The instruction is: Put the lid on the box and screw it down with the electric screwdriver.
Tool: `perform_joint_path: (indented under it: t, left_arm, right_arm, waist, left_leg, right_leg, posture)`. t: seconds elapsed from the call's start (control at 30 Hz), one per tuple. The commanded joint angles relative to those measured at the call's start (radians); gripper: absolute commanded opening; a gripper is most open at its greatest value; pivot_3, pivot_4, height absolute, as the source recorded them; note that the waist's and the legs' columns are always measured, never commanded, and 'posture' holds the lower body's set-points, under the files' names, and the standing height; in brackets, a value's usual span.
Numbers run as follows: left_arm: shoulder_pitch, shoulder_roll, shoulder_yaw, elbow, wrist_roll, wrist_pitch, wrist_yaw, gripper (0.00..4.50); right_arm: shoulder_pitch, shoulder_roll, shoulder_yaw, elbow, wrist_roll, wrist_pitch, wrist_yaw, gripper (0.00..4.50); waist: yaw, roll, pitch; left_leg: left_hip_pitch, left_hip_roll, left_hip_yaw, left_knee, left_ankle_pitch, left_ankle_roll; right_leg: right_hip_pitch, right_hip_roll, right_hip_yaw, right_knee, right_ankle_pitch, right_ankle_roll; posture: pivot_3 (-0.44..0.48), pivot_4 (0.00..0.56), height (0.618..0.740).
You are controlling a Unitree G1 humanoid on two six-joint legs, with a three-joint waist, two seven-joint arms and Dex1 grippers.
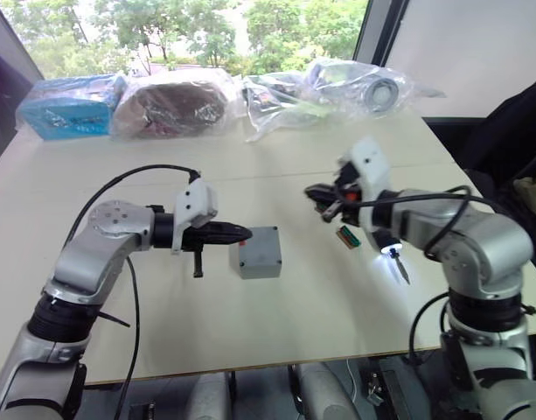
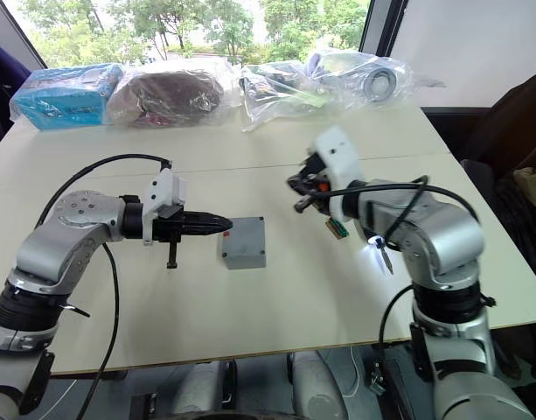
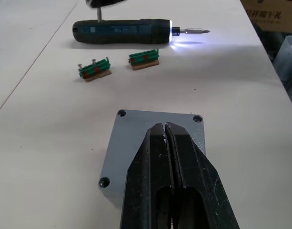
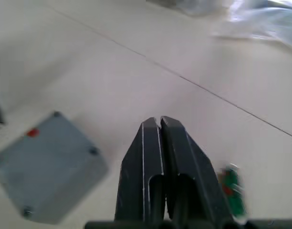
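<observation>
Already the lid (image 1: 255, 249) sits on the box (image 1: 258, 265) mid-table; left gripper (image 1: 241, 233) closed, empty, over it; right gripper (image 1: 313, 192) closed, empty; electric screwdriver (image 3: 124, 32) lies beyond.

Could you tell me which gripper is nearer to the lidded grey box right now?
The left. The left gripper hangs shut right at the box's edge, over its lid. The right gripper is shut too, raised well off to the box's right.

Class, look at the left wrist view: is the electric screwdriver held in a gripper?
No. The electric screwdriver lies flat on the table with its tip lit, beyond the lid, and the left gripper is shut on nothing.
</observation>
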Motion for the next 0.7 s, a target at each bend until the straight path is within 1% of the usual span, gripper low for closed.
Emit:
perform_joint_path:
  t: [0.03, 0.23, 0.43, 0.7]
  left_arm:
    - [0.012, 0.013, 0.013, -0.021, 0.007, -0.017, 0.013, 0.0]
    - [0.044, 0.031, 0.028, -0.038, 0.004, -0.017, 0.029, 0.0]
    - [0.055, 0.033, 0.028, -0.047, 0.0, -0.017, 0.045, 0.0]
    - [0.064, 0.034, 0.028, -0.061, -0.006, -0.011, 0.056, 0.0]
  right_arm:
    - [-0.023, 0.024, 0.063, -0.014, 0.005, -0.013, -0.002, 0.02]
    - [-0.022, 0.03, 0.137, 0.053, -0.024, -0.075, 0.012, 0.02]
    - [-0.016, 0.029, 0.162, 0.095, -0.043, -0.112, 0.021, 0.02]
    - [0.004, 0.027, 0.177, 0.11, -0.055, -0.127, 0.028, 0.02]
  waist:
    - [0.001, 0.0, 0.0]
    - [0.0, 0.0, 0.0]
    - [0.0, 0.0, 0.0]
    - [0.0, 0.0, 0.0]
  left_leg:
    - [0.0, 0.0, 0.0, 0.0, 0.0, 0.0]
    - [-0.001, 0.0, 0.0, 0.0, 0.0, 0.0]
    - [-0.001, 0.0, 0.0, 0.0, 0.0, 0.0]
    - [-0.001, 0.0, 0.0, 0.0, 0.0, 0.0]
  right_leg:
    - [0.0, 0.0, 0.0, 0.0, 0.0, 0.0]
    - [-0.001, -0.001, 0.0, 0.0, 0.0, 0.0]
    - [-0.001, 0.0, 0.0, 0.0, 0.0, 0.0]
    - [-0.001, 0.0, 0.0, 0.0, 0.0, 0.0]
  posture:
    - [0.0, 0.15, 0.74]
    - [0.0, 0.15, 0.74]
    - [0.0, 0.15, 0.74]
    - [0.0, 0.15, 0.74]
